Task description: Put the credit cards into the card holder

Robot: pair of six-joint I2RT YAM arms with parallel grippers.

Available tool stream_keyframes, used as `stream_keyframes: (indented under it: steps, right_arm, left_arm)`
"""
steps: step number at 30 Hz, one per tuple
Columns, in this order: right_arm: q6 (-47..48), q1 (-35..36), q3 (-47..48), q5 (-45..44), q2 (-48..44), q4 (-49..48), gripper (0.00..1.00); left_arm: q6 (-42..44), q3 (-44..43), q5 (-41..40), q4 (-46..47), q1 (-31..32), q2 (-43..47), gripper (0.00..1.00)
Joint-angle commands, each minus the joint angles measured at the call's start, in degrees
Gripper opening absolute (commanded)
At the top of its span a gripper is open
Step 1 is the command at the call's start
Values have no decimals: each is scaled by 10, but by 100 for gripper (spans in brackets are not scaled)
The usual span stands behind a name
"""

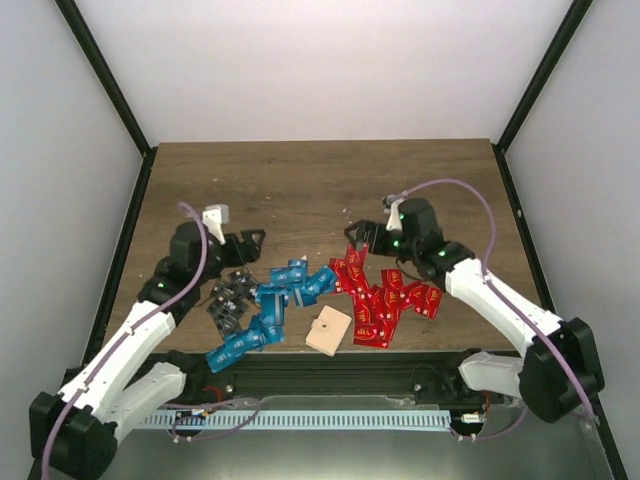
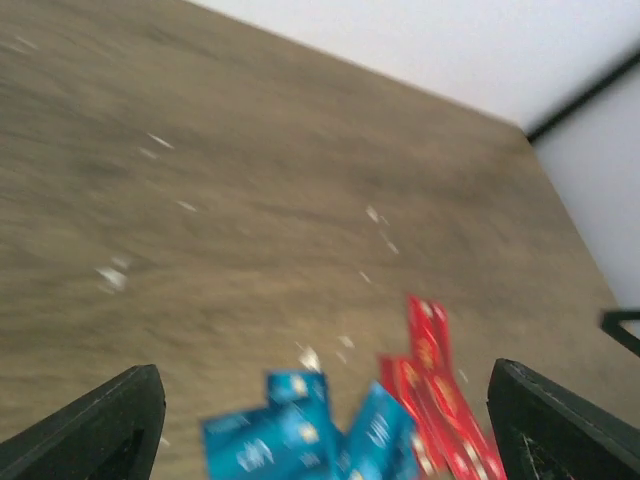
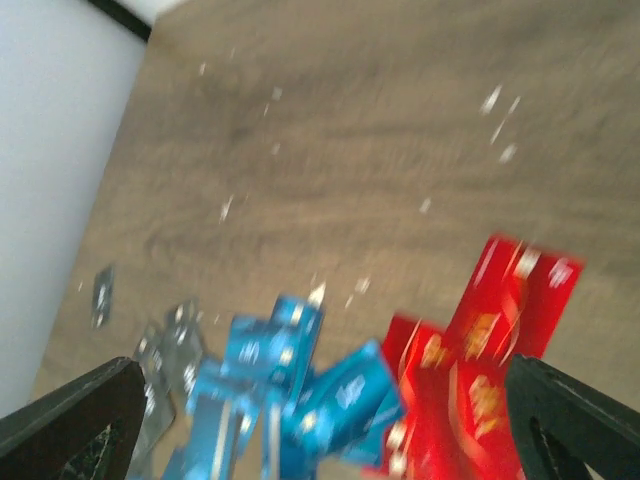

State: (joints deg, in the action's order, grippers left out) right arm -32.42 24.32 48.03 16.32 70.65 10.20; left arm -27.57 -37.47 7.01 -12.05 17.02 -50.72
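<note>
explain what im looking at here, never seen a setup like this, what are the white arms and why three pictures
The white things are two robot arms bolted at the near edge of a wooden table. The overhead picture comes from a fixed camera above and behind them. The other two come from small cameras on each wrist, so the dark wedges at their bottom corners are that arm's own fingers.

On the table lie scattered credit cards: black cards on the left, blue cards in the middle, red cards on the right. The pale beige square near the front edge is the card holder.

The left hand and right hand are both open, holding nothing.
</note>
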Motion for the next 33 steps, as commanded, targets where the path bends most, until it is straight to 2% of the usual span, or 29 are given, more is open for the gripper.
stream_keyframes:
  steps: [1, 4, 9, 16, 19, 23, 33]
  right_arm:
    - [-81, 87, -19, -79, -48, 130, 99]
    - [-123, 136, -53, -77, -76, 158, 94]
    - [-198, 217, -111, -53, -127, 171, 87]
    - [-306, 320, -188, -43, -156, 123, 76]
    - [-353, 355, -227, -42, -157, 70, 70]
    - [-383, 385, -253, -44, -133, 16, 66]
    - [-420, 395, -310, -67, -104, -99, 57]
  left_arm:
    - [-40, 28, 25, -54, 103, 18, 87]
    - [-49, 49, 28, -58, 174, 16, 82]
    - [-74, 66, -8, -64, 297, 12, 79]
    - [-95, 100, -39, -35, 398, 10, 68]
    - [-100, 108, -49, -20, 431, -4, 65]
    - [-108, 113, -70, 3, 456, -26, 62]
    - [-107, 124, -78, 63, 475, -99, 59]
